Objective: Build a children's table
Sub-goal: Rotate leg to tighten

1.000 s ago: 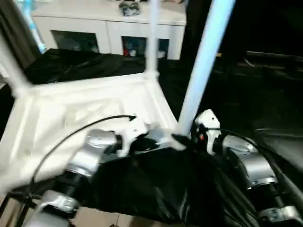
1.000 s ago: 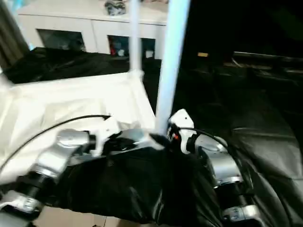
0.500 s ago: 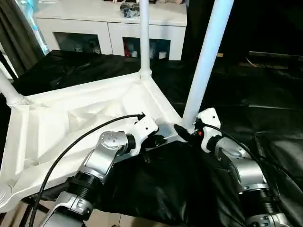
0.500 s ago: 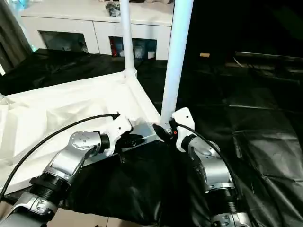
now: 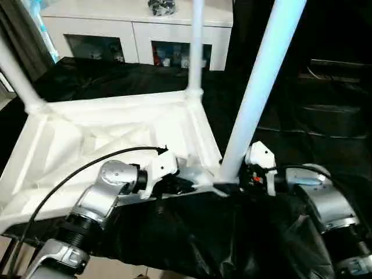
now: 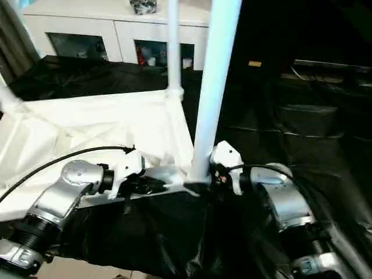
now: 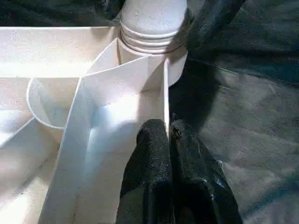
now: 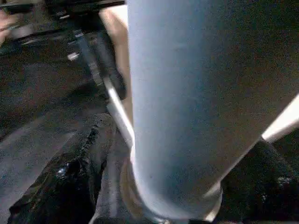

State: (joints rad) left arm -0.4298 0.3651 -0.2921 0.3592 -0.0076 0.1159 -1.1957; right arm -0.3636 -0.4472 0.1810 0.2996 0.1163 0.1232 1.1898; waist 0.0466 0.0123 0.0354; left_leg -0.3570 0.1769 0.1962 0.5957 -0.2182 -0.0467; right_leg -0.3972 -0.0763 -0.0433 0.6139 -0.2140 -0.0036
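An upturned white tabletop (image 5: 110, 131), ribbed underside facing up, lies on a work surface draped in black sheeting (image 5: 325, 87), in front of a white glass-door cabinet (image 5: 136, 35). Three white tubular legs rise from its corner sockets: the near leg (image 5: 258, 87) at the corner closest to the robot, the far leg (image 5: 196, 49) at the corner toward the cabinet, and a third leg (image 5: 16, 75) at the far corner on the robot's left.

Both silver forearms reach in to the tabletop's near edge. The left gripper (image 7: 169, 140) has its two black fingers pinched narrowly on the thin upright wall of the tabletop's rim, one finger on either side, just short of the ridged corner socket (image 7: 152, 25). The right gripper (image 5: 229, 187) sits at the foot of the near leg, where the leg meets that socket; in the right wrist view its two black fingers (image 8: 70, 172) stand on either side of the leg's base, open around it. A black cable (image 5: 75, 174) arcs over the left forearm.
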